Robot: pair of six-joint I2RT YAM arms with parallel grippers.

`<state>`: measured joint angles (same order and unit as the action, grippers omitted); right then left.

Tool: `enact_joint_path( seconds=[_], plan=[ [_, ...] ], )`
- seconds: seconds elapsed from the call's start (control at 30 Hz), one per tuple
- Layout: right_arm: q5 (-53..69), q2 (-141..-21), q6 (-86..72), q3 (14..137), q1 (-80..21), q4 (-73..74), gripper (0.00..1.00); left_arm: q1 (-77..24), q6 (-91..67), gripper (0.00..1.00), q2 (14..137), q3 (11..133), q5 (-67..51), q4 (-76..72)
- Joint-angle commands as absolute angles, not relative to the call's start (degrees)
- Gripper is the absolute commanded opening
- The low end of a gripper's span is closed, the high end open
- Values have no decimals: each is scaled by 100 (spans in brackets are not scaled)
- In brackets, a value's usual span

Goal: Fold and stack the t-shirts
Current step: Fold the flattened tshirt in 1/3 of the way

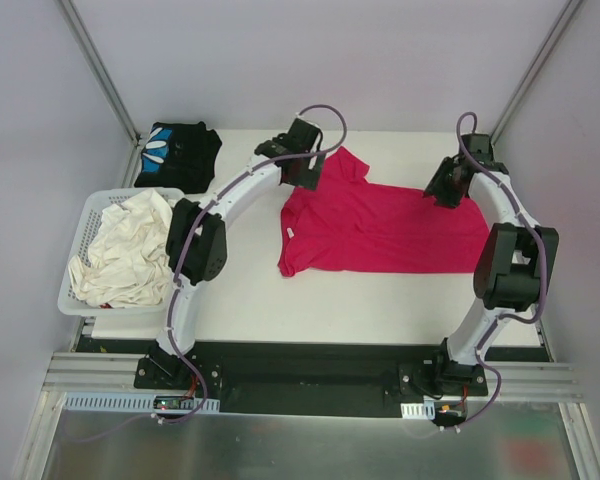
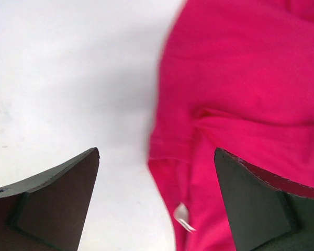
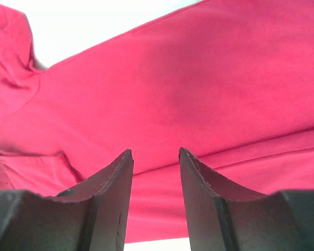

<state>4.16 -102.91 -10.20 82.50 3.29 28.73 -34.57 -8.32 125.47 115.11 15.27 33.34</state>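
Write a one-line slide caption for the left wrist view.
Left gripper, jaws open, poised over the edge of the magenta t-shirt on the white table.

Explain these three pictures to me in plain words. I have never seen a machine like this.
These are two robot arms bolted at the near edge of a table, each ending in a two-finger hand. The wide picture looks down from above and behind them. The other two come from cameras on the wrists, so the dark wedges are each hand's own fingers. A magenta t-shirt lies spread on the table, a black t-shirt sits at the far left corner, and a white basket holds pale cloth. The left hand is wide open over the magenta shirt's edge, and the right hand is partly open above it. Neither holds anything.
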Motion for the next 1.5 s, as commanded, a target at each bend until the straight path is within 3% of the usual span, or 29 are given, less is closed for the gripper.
enact_joint_path(
  seconds=[0.0, 0.3, 0.47, 0.87, 1.23, 1.47],
  plan=[
    [510, -10529, -905, 8613, 632, 3102, 44, -3287, -528, 90, 12551, 11918, 1739, 3375],
    [860, -10863, -1028, 8666, 782, 3024, 44, -3296, -729, 88, 12568, 11822, 1635, 3366],
    [914, -10723, -1072, 8376, 765, 2690, 44, -3331, -949, 86, 12410, 11479, 969, 3270],
    [1151, -11531, -774, 9113, 1467, 2881, 44, -3340, -396, 86, 12542, 11601, 256, 3111],
    [343, -11690, -413, 9501, 1696, 3437, 44, -3278, 387, 86, 12542, 11602, -1519, 1962],
    [1038, -11777, -562, 9598, 1933, 3305, 45, -3059, 19, 86, 12788, 11575, -2628, 1433]
  ],
)
